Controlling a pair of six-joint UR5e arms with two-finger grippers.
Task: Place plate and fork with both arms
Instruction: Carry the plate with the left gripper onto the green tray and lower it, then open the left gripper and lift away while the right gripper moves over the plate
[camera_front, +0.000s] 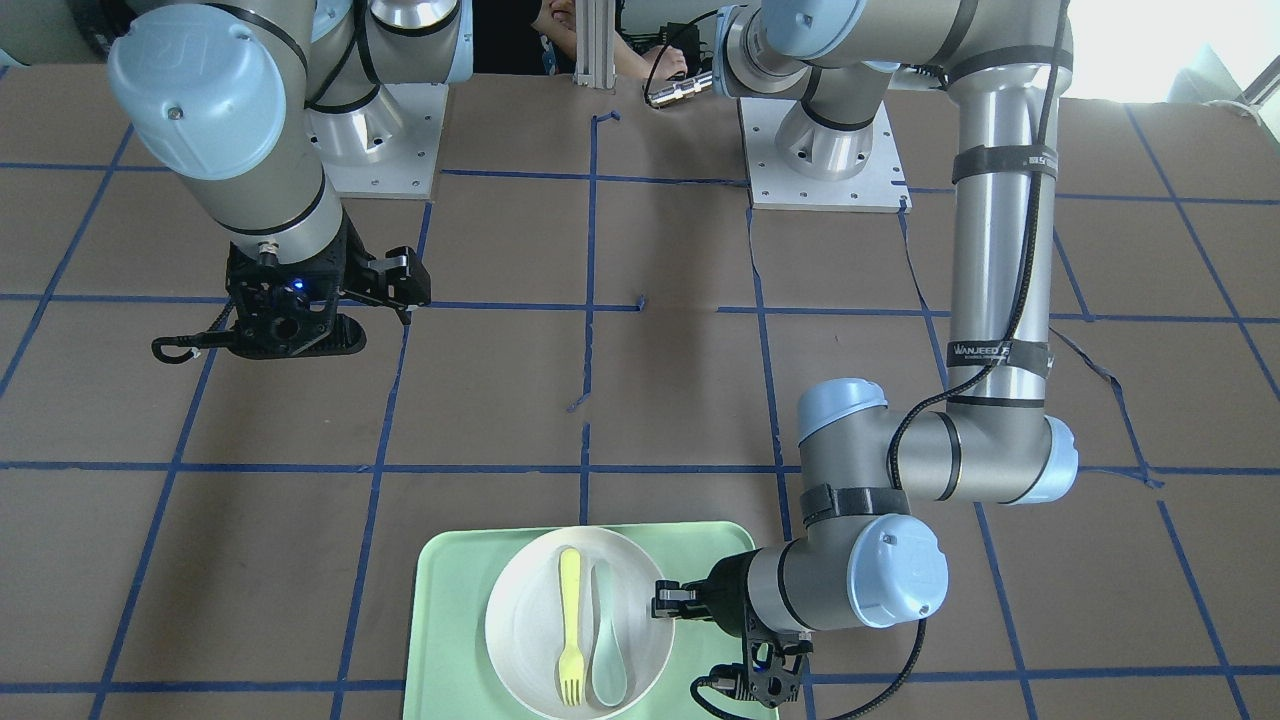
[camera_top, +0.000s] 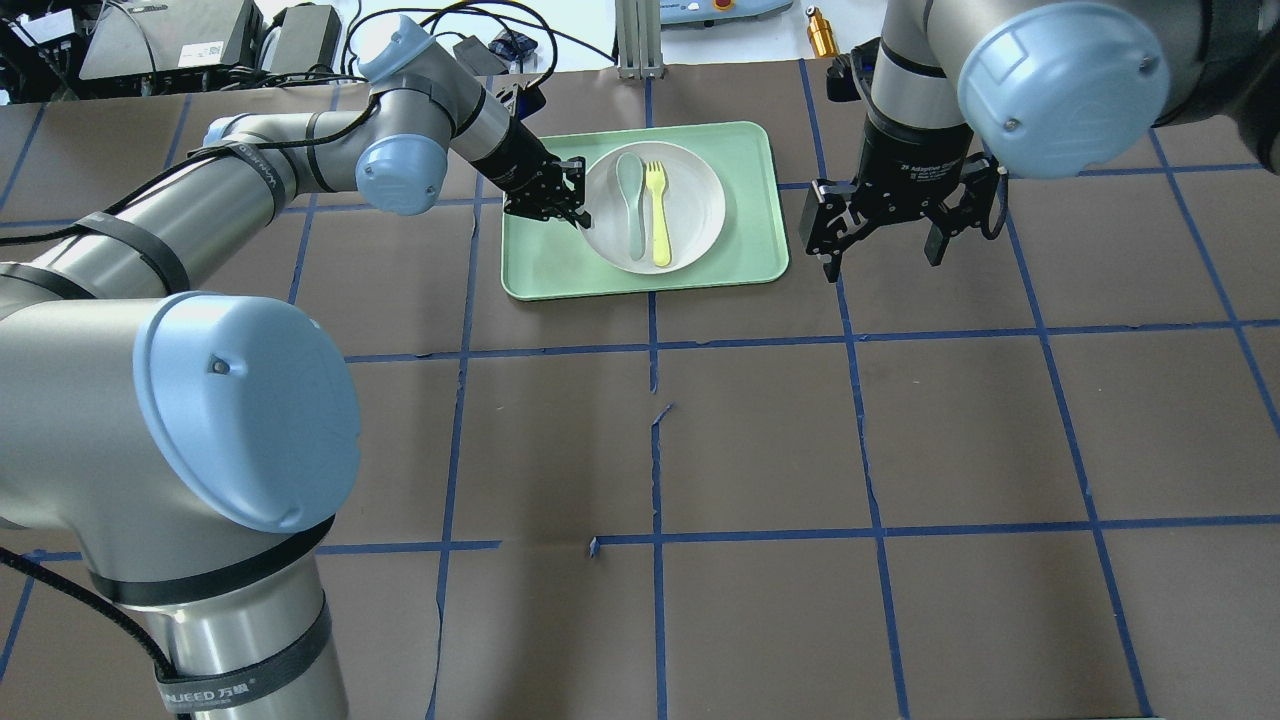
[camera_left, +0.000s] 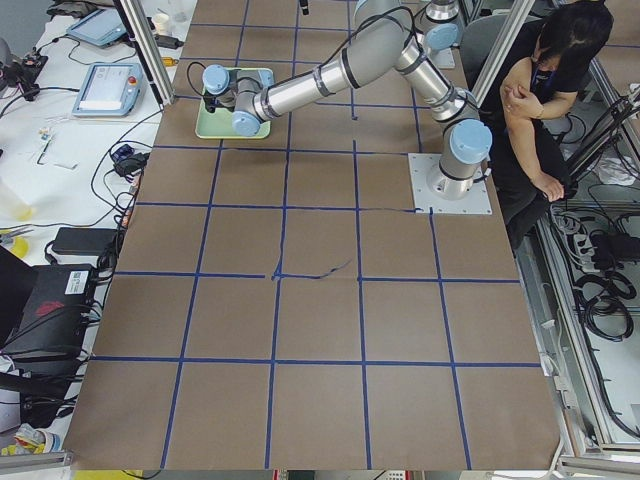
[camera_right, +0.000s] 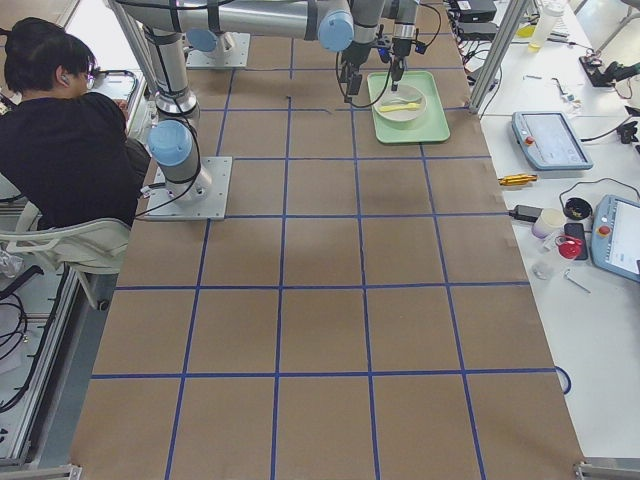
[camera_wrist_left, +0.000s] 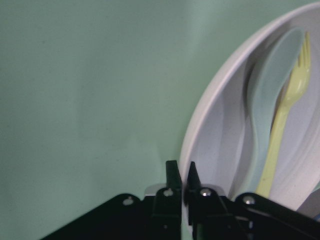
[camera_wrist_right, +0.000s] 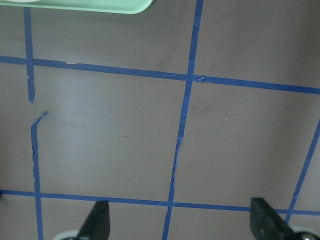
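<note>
The off-white plate (camera_top: 695, 195) lies in a mint-green tray (camera_top: 545, 265). The pale-yellow fork (camera_top: 658, 215) lies on the plate beside a grey-green spoon (camera_top: 632, 200). My left gripper (camera_top: 575, 200) is at the plate's left rim. In the left wrist view its jaws (camera_wrist_left: 182, 175) are nearly closed around the plate's rim (camera_wrist_left: 210, 100), with the fork (camera_wrist_left: 280, 125) and spoon (camera_wrist_left: 270, 85) beyond. My right gripper (camera_top: 885, 245) is open and empty above the table, right of the tray. In the front view the plate (camera_front: 520, 620), fork (camera_front: 570, 625) and left gripper (camera_front: 668, 600) sit at the bottom.
The tray (camera_front: 450, 620) lies at the table's far edge from the robot. Brown paper with blue tape lines covers the table (camera_top: 760, 440). The right wrist view shows the tray's corner (camera_wrist_right: 100, 6) at the top and my open right gripper (camera_wrist_right: 182, 222) over bare paper.
</note>
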